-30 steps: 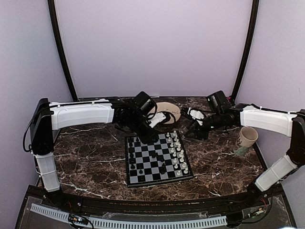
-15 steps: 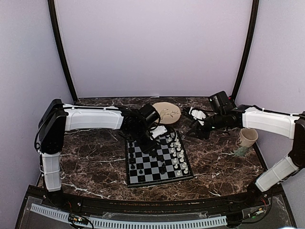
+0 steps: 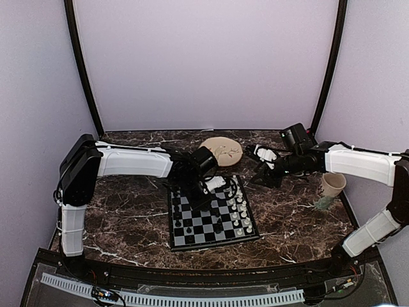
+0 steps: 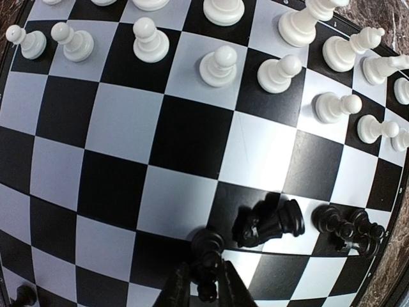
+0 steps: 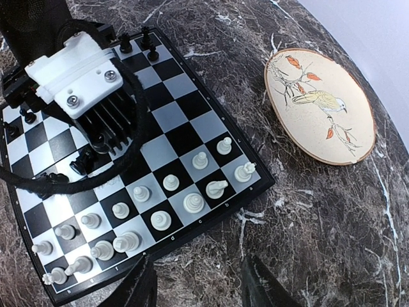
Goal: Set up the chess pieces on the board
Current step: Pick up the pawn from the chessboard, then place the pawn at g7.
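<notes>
— Two grippers: what's each got?
— The left gripper (image 4: 204,281) is down over the small square black-and-white checkered chessboard (image 4: 185,137). Jaws at a narrow gap w/ a small black plastic chessman (image 4: 207,251) pinched btwn the fingertips. The right gripper (image 5: 201,291) has its fingers spread wide, nothing btwn them. It hangs over the dark brown marble-pattern tabletop (image 5: 307,243), just off the bd's white-side edge.
— Where on the bd is that black pc?
— Near the middle per top cam. Can't tell if its base touches the square.
— What's crowding it?
— Just beside it, to the right in the left wrist cam, a toppled black chessman (image 4: 271,224) lies on its side. Past that, three more black pcs (image 4: 348,229) lie in a heap by the border. Close, but none seems to touch the held one.
— Rest of the bd?
— White plastic chessmen (image 4: 217,66) stand in two rows along the right side; one nr the far end looks tipped. Several standing black pcs (image 5: 146,35) sit at the far-left corner.
— Anything blocking the view?
— Yes. From the right wrist cam the left wrist's white screwed block (image 5: 70,77) and a black braided cable (image 5: 96,182) cover squares on the black side. From top cam the left wrist hides the far-left squares.
— Off the bd?
— Round beige plate painted w/ a bird on a branch (image 5: 313,131) lies flat beyond the far-right corner, apart from the bd. Pale beige cup (image 3: 332,184) sits at the table's right, nr the right forearm, well apart from the bd.
</notes>
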`<state>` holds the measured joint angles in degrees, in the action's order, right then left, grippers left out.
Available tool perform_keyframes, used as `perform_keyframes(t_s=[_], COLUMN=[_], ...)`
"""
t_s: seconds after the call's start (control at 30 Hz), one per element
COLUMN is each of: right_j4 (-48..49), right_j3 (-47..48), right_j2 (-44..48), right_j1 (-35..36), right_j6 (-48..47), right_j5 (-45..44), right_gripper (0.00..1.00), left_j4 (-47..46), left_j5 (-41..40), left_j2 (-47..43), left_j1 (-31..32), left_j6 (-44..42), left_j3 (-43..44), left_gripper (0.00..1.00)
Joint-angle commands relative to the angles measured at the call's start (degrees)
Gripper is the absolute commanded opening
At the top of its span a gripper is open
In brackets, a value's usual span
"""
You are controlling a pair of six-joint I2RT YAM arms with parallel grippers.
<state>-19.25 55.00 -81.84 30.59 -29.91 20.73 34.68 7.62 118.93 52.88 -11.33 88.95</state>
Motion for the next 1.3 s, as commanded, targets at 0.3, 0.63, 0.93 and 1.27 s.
perform_keyframes(t_s=[0.3, 0.63, 0.93, 1.27], right_j4=[1.6, 1.2, 1.3, 1.2], right_j3=[-0.5, -0.2, -0.4, -0.3], right_j2=[1.9, 1.1, 1.5, 0.8], right_j1=[-0.5, -0.4, -0.4, -0.5], right_j6=[-0.6, -0.8, -0.8, -0.9], right_j5=[-0.5, 0.6, 0.2, 0.6], right_gripper=[0.45, 0.45, 0.45, 0.46], left_j4=[8.1, 2.6, 2.4, 3.7], left_j5=[-1.6, -7.8, -11.3, -9.4], left_j2=[-4.4, -5.6, -4.0, -3.0], left_j1=[-1.7, -8.3, -9.3, -9.3], left_j6=[-0.8, 3.3, 4.7, 4.4], left_j3=[0.9, -2.2, -1.3, -1.1], left_gripper=[0.08, 0.09, 0.08, 0.11])
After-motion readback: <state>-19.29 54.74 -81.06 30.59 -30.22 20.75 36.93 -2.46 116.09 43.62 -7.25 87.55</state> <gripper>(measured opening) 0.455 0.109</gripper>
